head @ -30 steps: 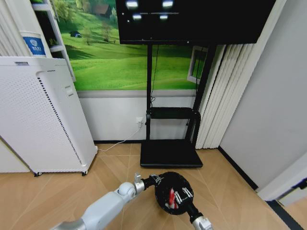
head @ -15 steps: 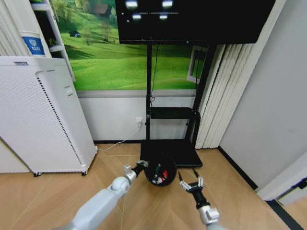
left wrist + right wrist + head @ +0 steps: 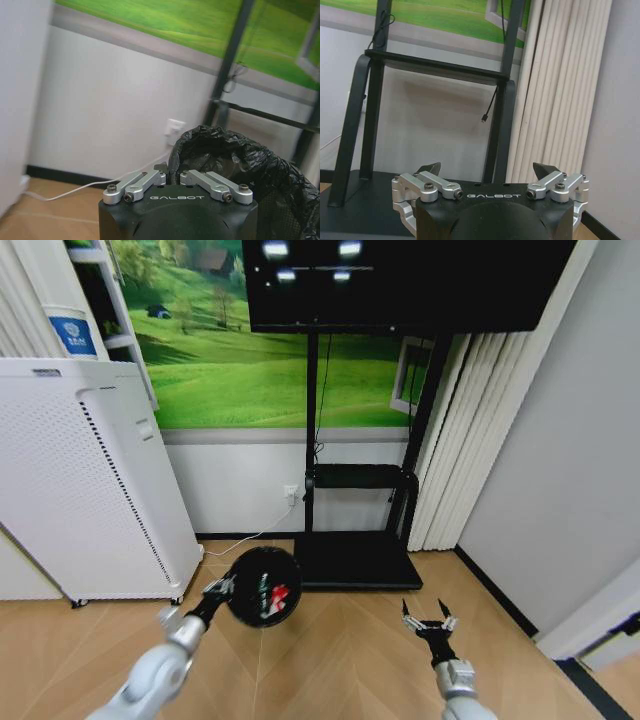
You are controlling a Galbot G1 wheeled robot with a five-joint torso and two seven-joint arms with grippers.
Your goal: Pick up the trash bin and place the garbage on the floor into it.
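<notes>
The trash bin [image 3: 262, 587], round, black and lined with a black bag, hangs above the floor [image 3: 340, 650] left of centre. It is tipped so its mouth faces me. Red-and-white garbage [image 3: 272, 594] lies inside it. My left gripper [image 3: 222, 590] is shut on the bin's rim; in the left wrist view the left gripper [image 3: 170, 172] pinches the bag-covered edge of the trash bin [image 3: 235, 160]. My right gripper [image 3: 430, 620] hangs low on the right, open and holding nothing, well apart from the bin. The right wrist view shows the right gripper [image 3: 487, 169] with its fingers spread wide.
A tall white perforated appliance [image 3: 80, 490] stands at the left. A black screen stand with a flat base [image 3: 355, 560] is against the back wall, and a white cable [image 3: 250, 538] runs to a socket. White vertical blinds [image 3: 450, 440] and a grey wall close off the right.
The left arm has swung the bin up and to the left. The right gripper, which was over the bin's mouth, has pulled out, moved right and stands open.
</notes>
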